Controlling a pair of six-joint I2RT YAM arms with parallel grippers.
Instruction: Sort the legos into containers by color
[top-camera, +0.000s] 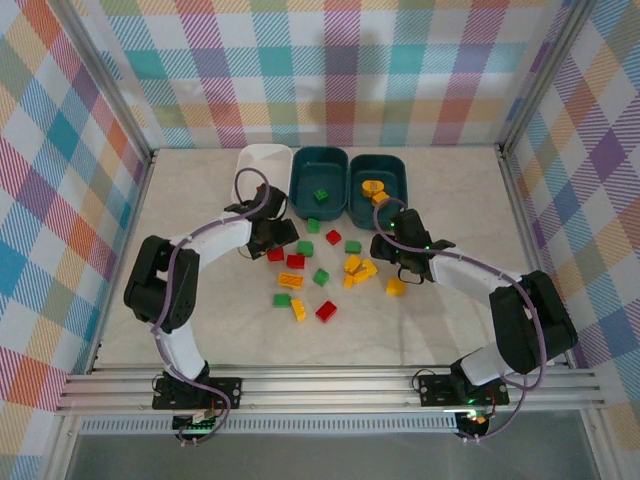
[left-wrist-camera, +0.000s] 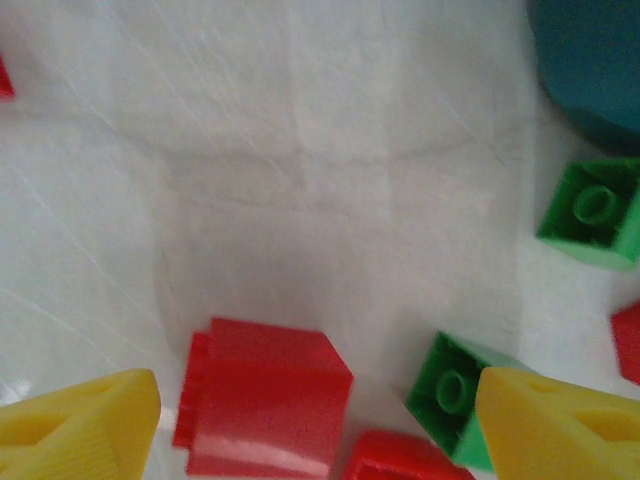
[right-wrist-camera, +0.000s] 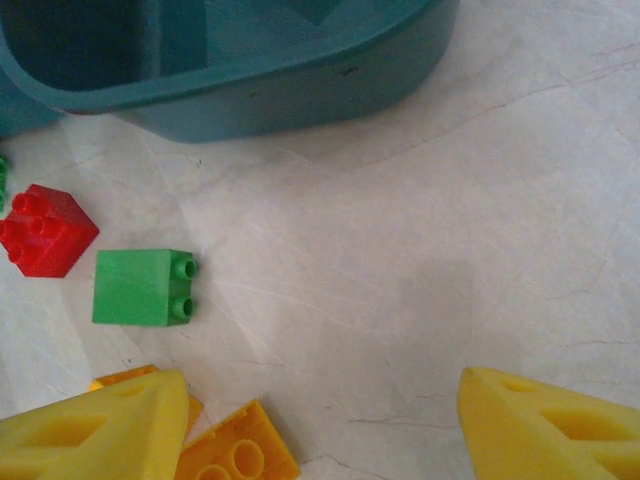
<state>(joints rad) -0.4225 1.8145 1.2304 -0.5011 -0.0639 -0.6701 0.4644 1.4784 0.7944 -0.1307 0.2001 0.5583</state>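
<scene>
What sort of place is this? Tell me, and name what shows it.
Probably a robot test booth, not a home: plaid walls box in a pale table, a metal rail runs along the near edge, and the left arm and right arm are bolted to it.

I work in a lab test cell. Plaid walls (top-camera: 330, 70) on aluminium posts (top-camera: 100, 75) box in my pale counter (top-camera: 200, 330), and my arms (top-camera: 175, 285) bolt to a rail (top-camera: 330, 378) at its near edge.

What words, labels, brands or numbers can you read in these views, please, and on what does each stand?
None can be read. The legos, white bin, teal bins and yellow fingers are unmarked; anything on the arm bases is too small to tell.
</scene>
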